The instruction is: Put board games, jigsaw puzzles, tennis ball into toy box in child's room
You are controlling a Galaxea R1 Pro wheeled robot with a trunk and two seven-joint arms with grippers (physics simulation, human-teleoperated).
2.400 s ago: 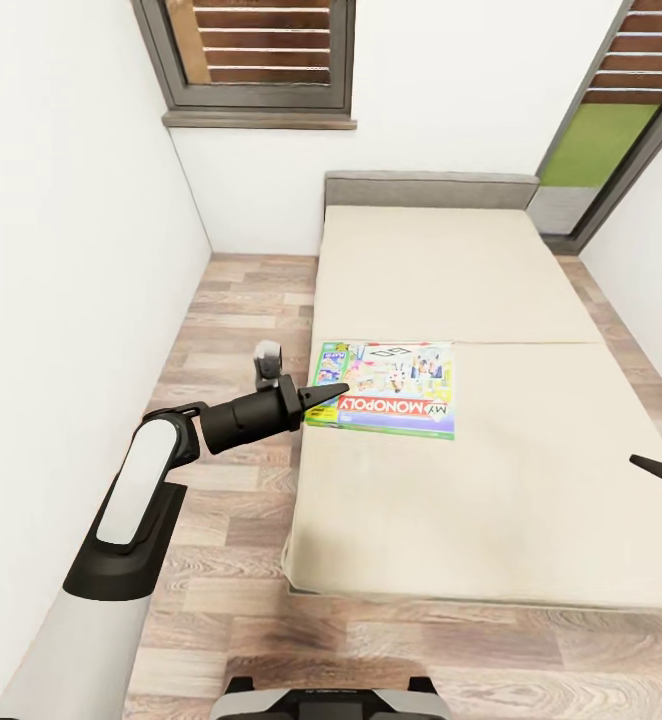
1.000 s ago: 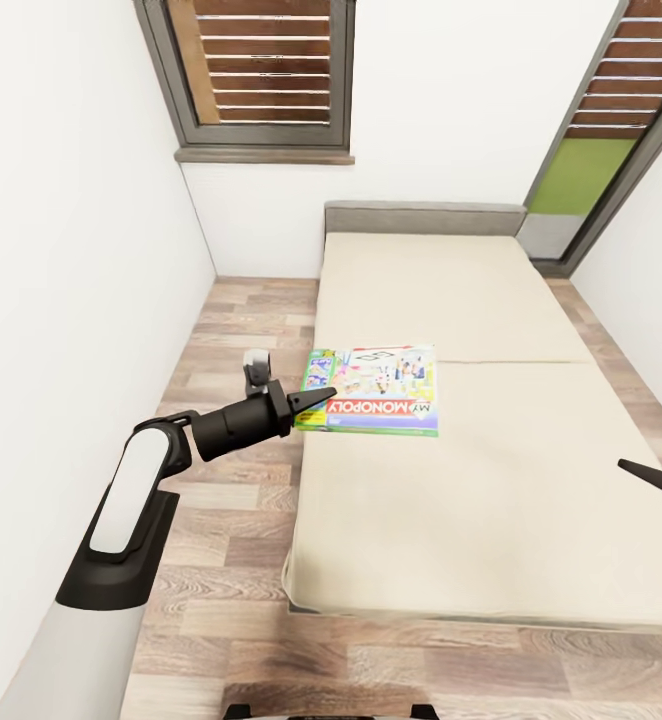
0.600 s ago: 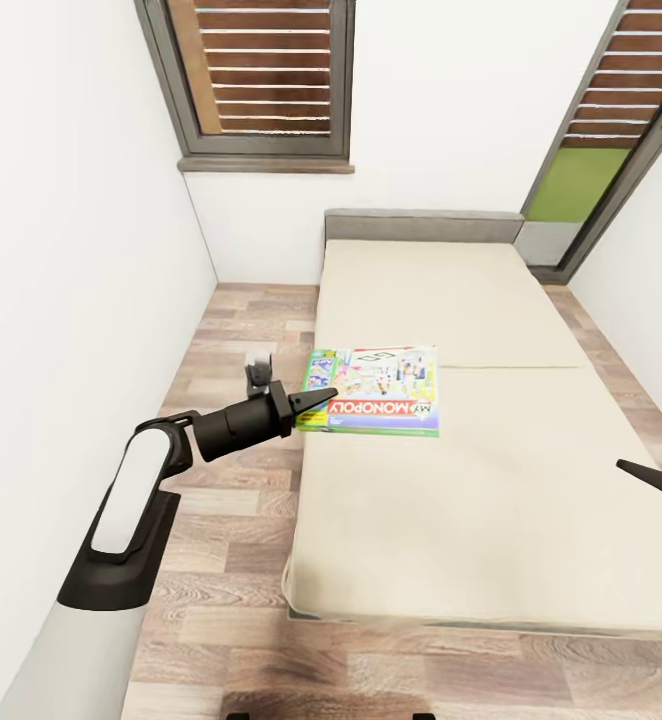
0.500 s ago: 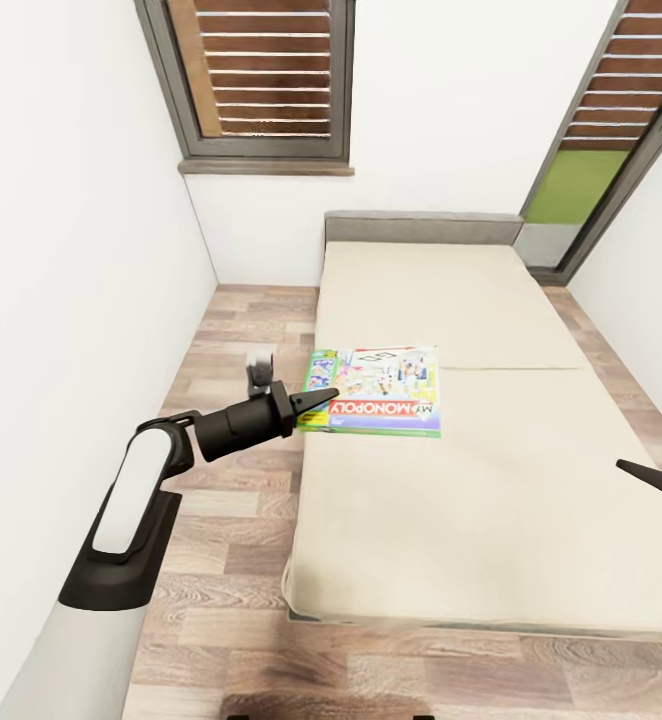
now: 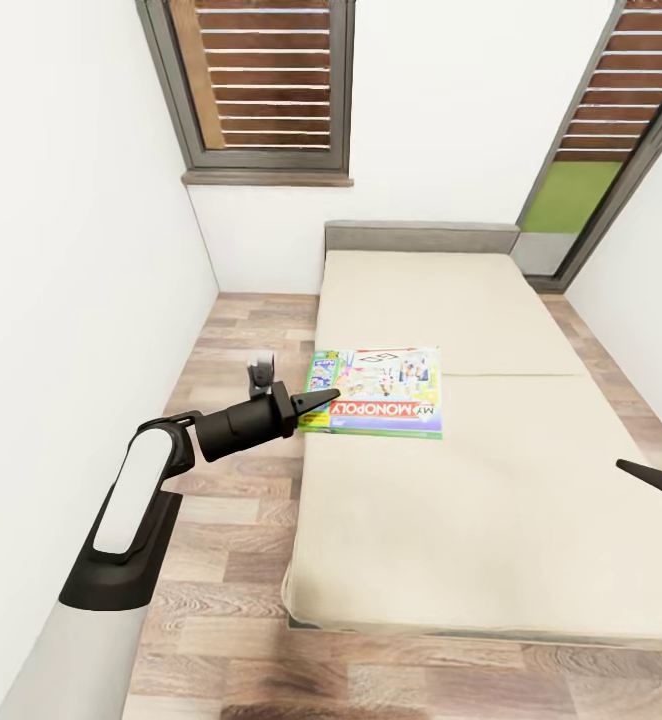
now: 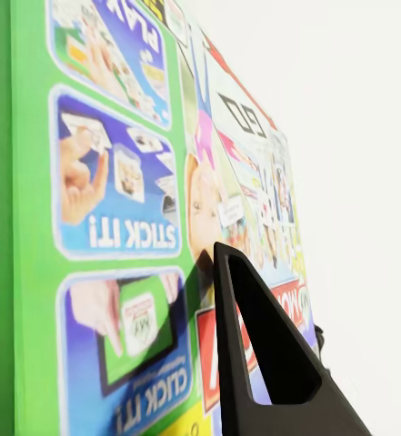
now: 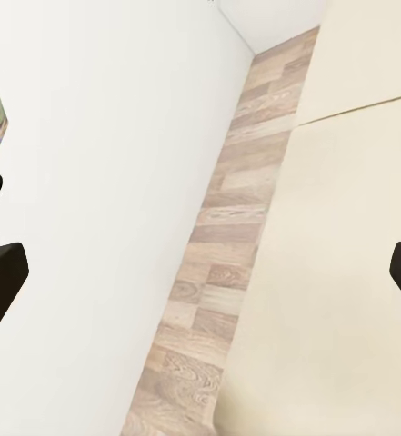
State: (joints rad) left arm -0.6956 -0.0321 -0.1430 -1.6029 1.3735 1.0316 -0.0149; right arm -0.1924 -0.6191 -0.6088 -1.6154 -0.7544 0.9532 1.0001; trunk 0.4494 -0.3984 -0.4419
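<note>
Board game (image 5: 377, 390) is held up above the bed's (image 5: 471, 520) left edge, lid reading "MY MONOPOLY"; side panels read "STICK IT!" and "CLICK IT!". Left gripper (image 5: 319, 402) pinches its near-left corner. Right gripper (image 5: 655, 481): both fingertips visible, open and empty. Window (image 5: 261, 85) behind; wood floor (image 5: 231, 500) alongside.

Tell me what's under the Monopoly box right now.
The Monopoly box is held in the left gripper above the bed, at its left edge, with bare beige mattress around it. The left end effector overlaps the box's near-left corner. Anything beneath the box is covered.
</note>
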